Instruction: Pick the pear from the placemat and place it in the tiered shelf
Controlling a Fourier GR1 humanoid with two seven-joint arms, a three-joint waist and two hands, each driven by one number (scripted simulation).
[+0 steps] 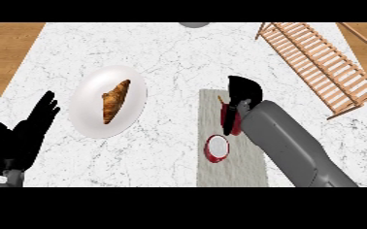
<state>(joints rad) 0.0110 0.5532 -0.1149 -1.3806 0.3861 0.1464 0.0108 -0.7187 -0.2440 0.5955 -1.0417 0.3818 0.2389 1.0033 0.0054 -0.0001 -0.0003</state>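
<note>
Right hand is down over the grey cloth placemat, fingers curled round the red pear, which is mostly hidden; whether it is lifted, I can't tell. A round red-rimmed white dish lies just beside it. The slatted wooden tiered shelf sits well apart, upper right. Left hand rests open at the lower left, near the white plate with a croissant.

Plate sits left of centre on the surface, croissant on it. Placemat to its right: round item on near half, right hand over far half, covering what may be the pear. Tiered shelf far right. Left hand at lower-left edge.
</note>
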